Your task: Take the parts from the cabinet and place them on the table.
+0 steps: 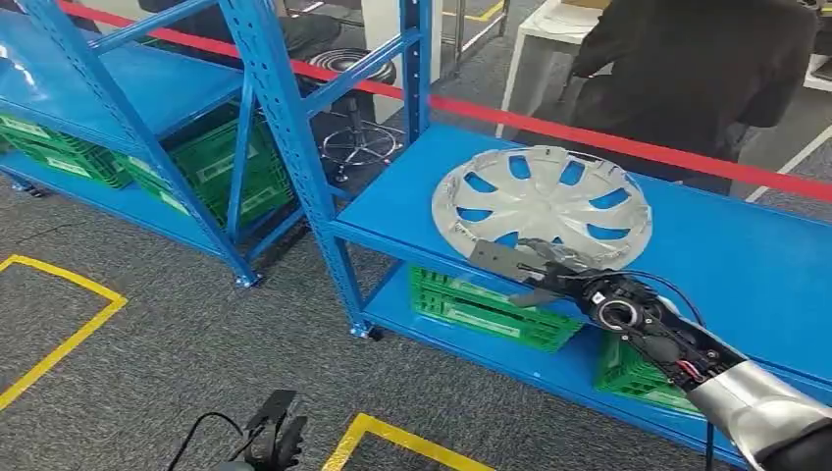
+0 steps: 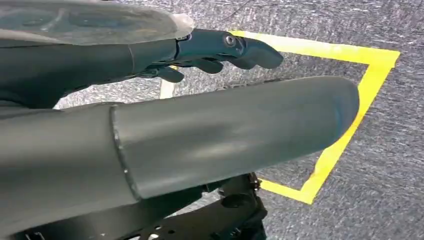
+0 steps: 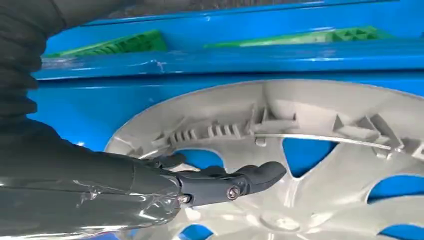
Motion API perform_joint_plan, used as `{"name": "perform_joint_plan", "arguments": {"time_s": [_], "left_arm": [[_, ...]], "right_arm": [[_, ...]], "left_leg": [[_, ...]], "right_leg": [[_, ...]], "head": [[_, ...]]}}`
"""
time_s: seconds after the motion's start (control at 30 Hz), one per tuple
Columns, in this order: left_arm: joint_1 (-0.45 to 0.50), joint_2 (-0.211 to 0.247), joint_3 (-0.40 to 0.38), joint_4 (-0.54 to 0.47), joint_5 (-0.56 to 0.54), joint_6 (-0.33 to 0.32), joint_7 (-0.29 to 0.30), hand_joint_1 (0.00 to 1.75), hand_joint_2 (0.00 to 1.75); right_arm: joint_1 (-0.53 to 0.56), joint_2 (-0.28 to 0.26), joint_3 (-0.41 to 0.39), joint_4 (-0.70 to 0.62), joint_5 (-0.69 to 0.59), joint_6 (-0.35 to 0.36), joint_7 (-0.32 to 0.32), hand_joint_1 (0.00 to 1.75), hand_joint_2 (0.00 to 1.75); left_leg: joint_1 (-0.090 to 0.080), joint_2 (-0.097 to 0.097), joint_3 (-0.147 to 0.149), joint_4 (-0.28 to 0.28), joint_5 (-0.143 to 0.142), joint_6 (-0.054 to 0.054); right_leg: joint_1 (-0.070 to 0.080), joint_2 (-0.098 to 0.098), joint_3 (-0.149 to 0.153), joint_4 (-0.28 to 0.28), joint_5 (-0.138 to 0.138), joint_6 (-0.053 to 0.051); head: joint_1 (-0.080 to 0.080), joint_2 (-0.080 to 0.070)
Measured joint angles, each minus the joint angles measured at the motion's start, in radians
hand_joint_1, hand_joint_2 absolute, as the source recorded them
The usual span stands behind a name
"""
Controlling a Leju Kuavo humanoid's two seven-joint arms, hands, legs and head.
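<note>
Right robot hand [image 1: 549, 267], fingers spread and grasping nothing, at six o'clock edge of silver hubcap [image 1: 542, 204] on blue shelf [image 1: 726, 250].

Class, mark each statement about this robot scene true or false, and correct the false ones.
1. The hubcap lies on the blue shelf. True.
2. The right hand is at the hubcap's near rim. True.
3. The left hand holds a hubcap. False: it holds nothing and hangs over carpet with yellow tape.
4. The crates under the shelf are red. False: they are green.
5. A person stands beyond the shelf. True.
</note>
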Motion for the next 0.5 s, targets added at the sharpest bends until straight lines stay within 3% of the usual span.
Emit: {"name": "perform_joint_plan", "arguments": {"time_s": [0.5], "left_arm": [[-0.001, 0.000, -0.021, 0.000, 0.000, -0.006, 0.000, 0.00, 0.00]], "right_arm": [[-0.009, 0.018, 0.034, 0.078, -0.022, 0.008, -0.071, 0.00, 1.75]], "left_leg": [[0.000, 0.000, 0.004, 0.000, 0.000, 0.000]], "right_leg": [[0.000, 0.000, 0.003, 0.000, 0.000, 0.000]], "head": [[0.000, 0.000]]}}
